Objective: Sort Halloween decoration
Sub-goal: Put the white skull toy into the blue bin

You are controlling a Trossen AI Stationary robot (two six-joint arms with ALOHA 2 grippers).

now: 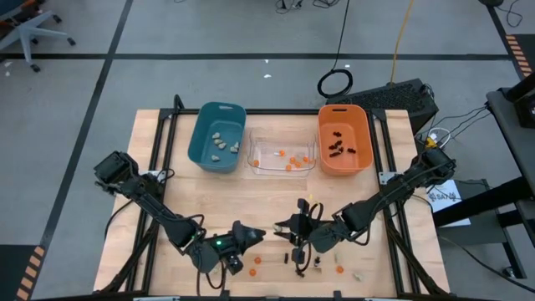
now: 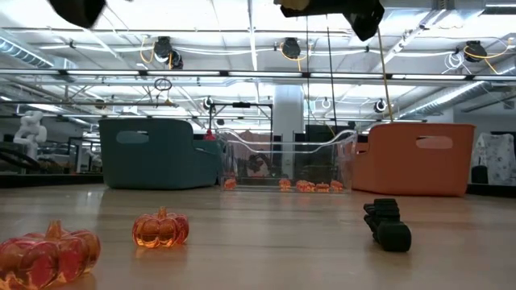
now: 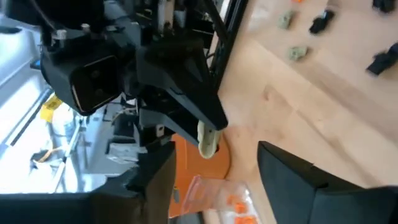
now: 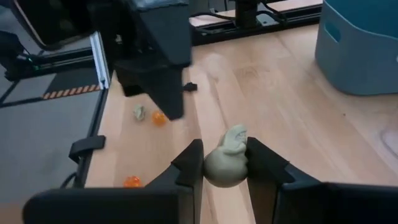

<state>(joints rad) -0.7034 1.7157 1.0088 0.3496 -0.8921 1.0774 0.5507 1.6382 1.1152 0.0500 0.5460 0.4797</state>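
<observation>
While the two dark arms are being held well above the near middle of the wooden table (image 1: 192, 192), a pale beige lump-shaped trinket (image 4: 227, 160) is being clamped between the fingers of the right gripper (image 4: 225, 163), clear of the tabletop. The left gripper (image 3: 214, 180) is being held just to the left of it, facing it, with its fingers standing apart and nothing between them.

Three plastic bins are being kept in a row at the far side: a teal bin (image 1: 217, 136) on the left with pale lumps in it, a clear bin (image 1: 282, 153) in the middle with small orange pieces, and an orange bin (image 1: 344, 139) on the right with black pieces.

Translucent orange pumpkin trinkets (image 2: 160, 229) and a black trinket (image 2: 388, 225) are lying loose on the near part of the table.
</observation>
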